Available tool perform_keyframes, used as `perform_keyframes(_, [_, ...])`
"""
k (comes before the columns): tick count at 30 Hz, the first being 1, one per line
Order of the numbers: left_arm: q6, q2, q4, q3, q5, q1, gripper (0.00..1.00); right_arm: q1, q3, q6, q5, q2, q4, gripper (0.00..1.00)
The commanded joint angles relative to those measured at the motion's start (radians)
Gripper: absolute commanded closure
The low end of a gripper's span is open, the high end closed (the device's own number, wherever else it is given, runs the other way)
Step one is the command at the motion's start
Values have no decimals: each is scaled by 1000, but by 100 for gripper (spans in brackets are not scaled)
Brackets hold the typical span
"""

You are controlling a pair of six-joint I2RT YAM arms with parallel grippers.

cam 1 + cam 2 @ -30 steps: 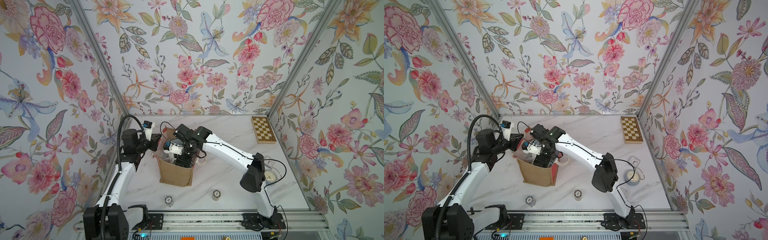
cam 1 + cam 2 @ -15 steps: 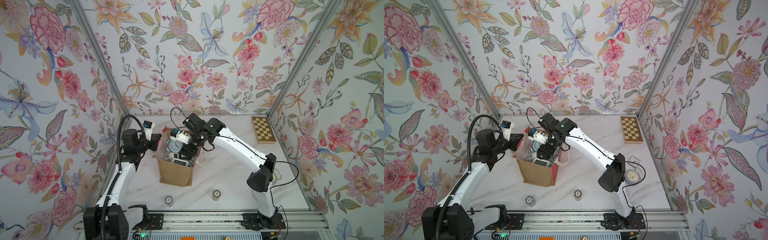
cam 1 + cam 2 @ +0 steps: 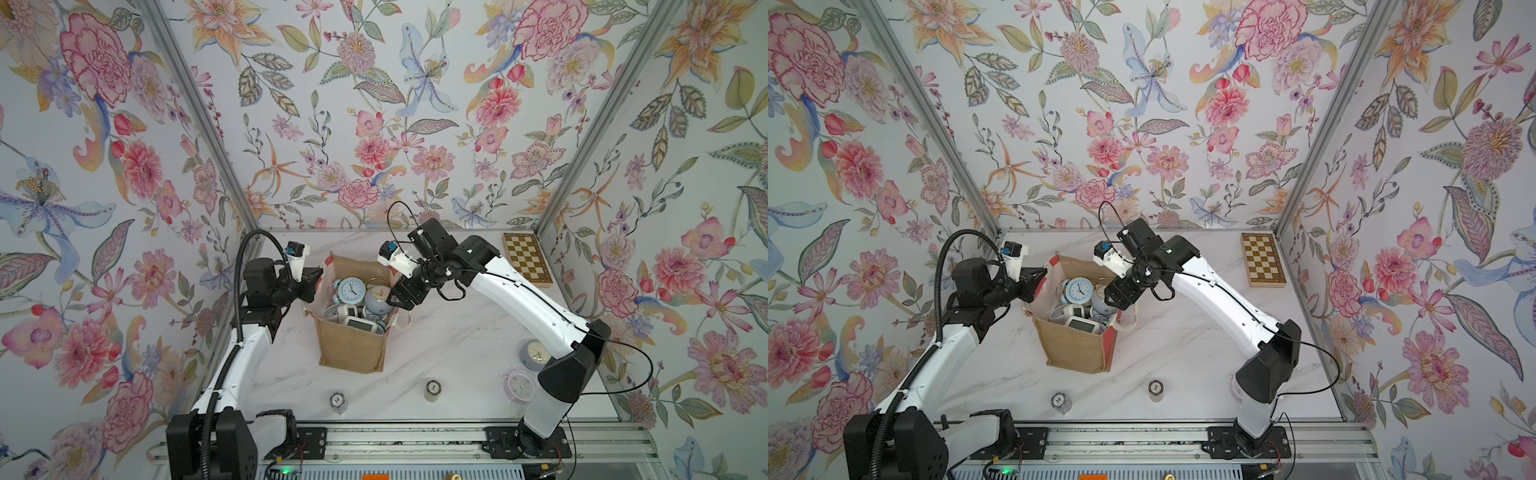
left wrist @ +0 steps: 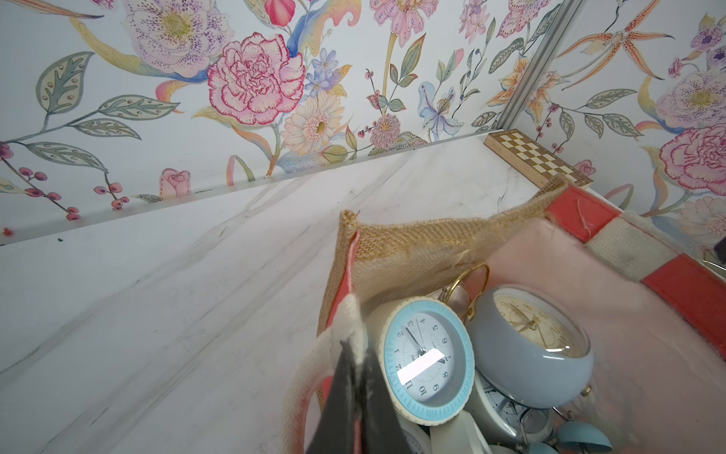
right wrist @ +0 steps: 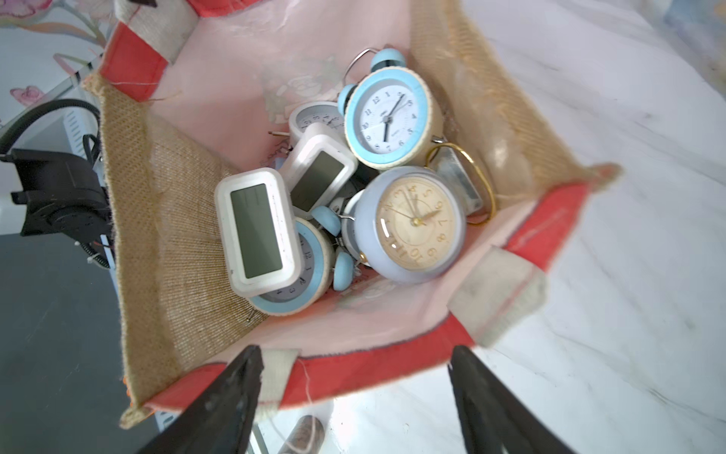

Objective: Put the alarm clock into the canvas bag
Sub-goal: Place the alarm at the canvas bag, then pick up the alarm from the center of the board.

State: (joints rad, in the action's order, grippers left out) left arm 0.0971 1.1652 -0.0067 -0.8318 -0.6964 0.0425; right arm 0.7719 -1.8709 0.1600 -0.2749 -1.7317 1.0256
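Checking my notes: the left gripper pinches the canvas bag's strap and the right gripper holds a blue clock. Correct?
No: the right gripper is open and empty, per the right wrist view. The left gripper does pinch the strap of the canvas bag.

From my station I saw the walls (image 3: 374, 124) on three sides, papered in a pale floral print of pink, orange and blue blooms. Two bare metal posts (image 3: 202, 120) marked the back corners. The tabletop (image 3: 457, 345) was white marble with faint grey veins, lit softly and evenly. A grooved aluminium rail (image 3: 415, 440) ran along its near edge.
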Motion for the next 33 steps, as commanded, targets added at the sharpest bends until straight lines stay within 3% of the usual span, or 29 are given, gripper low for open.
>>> perform_keyframes(1, [9,10,7,-13,-8,-5,100,-49,89,-57,21,78,-83,22])
perform_keyframes(9, [9,14,8,-13,-6,-6,100,-251,333,-147,76,238,-189,23])
perform_keyframes(19, [6,10,4,-15,0,-6,100,-577,592,-208,105,361,-280,22])
perform_keyframes(26, [12,7,1,-16,-1,-7,100,-841,699,-291,79,361,-319,20])
perform_keyframes(33, [12,-12,-2,-16,4,-6,100,-1039,772,-330,114,313,-377,20])
